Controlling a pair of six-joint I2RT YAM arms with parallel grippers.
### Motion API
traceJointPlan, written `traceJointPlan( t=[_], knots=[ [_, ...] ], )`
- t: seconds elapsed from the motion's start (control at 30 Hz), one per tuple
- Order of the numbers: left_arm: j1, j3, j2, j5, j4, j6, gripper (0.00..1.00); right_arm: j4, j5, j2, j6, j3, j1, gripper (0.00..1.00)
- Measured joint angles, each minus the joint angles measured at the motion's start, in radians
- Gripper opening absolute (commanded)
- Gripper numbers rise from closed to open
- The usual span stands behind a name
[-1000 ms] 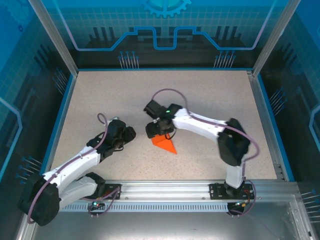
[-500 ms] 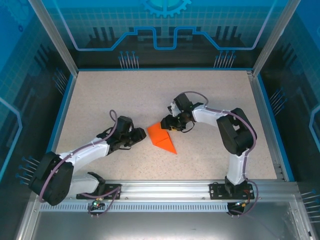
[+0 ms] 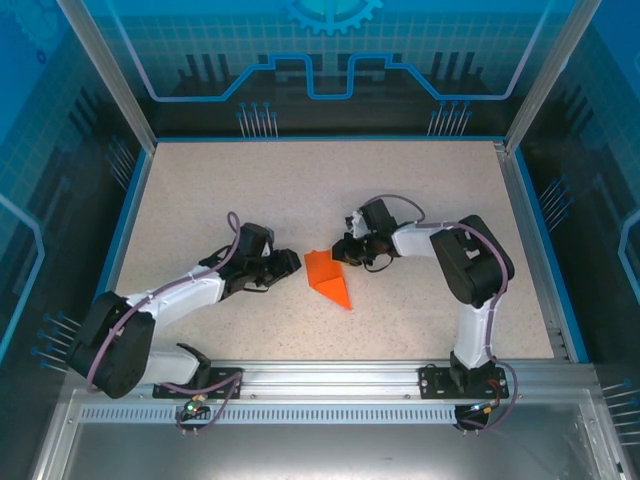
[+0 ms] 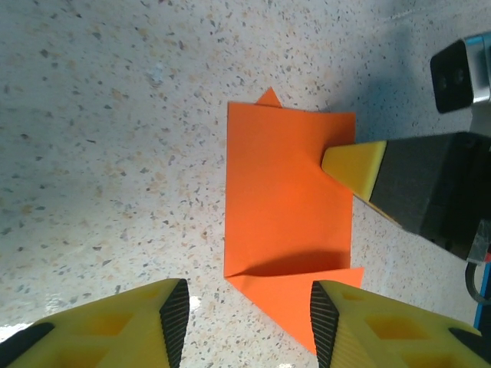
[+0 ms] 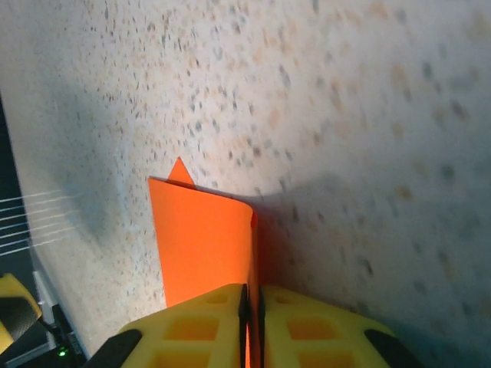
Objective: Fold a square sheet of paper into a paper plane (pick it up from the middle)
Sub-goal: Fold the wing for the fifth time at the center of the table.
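The orange sheet of paper [image 3: 328, 278] lies mid-table, folded into a flat pointed wedge whose tip points toward the near edge. My right gripper [image 3: 341, 252] sits low at the paper's far right corner. In the right wrist view my right gripper [image 5: 252, 295] is shut on a raised flap of the paper [image 5: 203, 238]. My left gripper [image 3: 291, 262] hovers at the wedge's left side. In the left wrist view my left gripper [image 4: 249, 307] is open over the paper's [image 4: 288, 199] near fold, holding nothing. The right gripper's yellow fingertip [image 4: 354, 165] touches the paper's right edge.
The speckled tabletop [image 3: 200, 190] is bounded by a blue rim and an aluminium frame [image 3: 330, 378] at the near edge. Both forearms lie low over the table, either side of the paper.
My right gripper drew back toward its base to the paper's right corner and shut on a flap. My left gripper reached right, up to the paper's left side.
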Motion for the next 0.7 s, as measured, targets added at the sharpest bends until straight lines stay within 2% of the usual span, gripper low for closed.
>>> traceJointPlan(
  t=[0.13, 0.23, 0.33, 0.5, 0.7],
  knots=[
    [-0.008, 0.013, 0.042, 0.014, 0.018, 0.0, 0.48, 0.117, 0.027, -0.06, 0.085, -0.119, 0.0, 0.11],
    [-0.02, 0.016, 0.065, 0.024, 0.026, 0.0, 0.48, 0.183, 0.06, -0.107, 0.129, -0.193, 0.001, 0.16],
    [-0.032, 0.027, 0.089, 0.03, 0.037, -0.001, 0.47, 0.223, 0.1, -0.158, 0.164, -0.251, 0.001, 0.29],
    [-0.034, 0.037, 0.115, 0.035, 0.055, 0.0, 0.46, 0.143, 0.153, -0.274, 0.13, -0.263, 0.002, 0.35],
    [-0.032, 0.044, 0.115, 0.039, 0.046, 0.027, 0.46, -0.005, 0.139, -0.469, -0.003, -0.263, -0.002, 0.24]
  ],
)
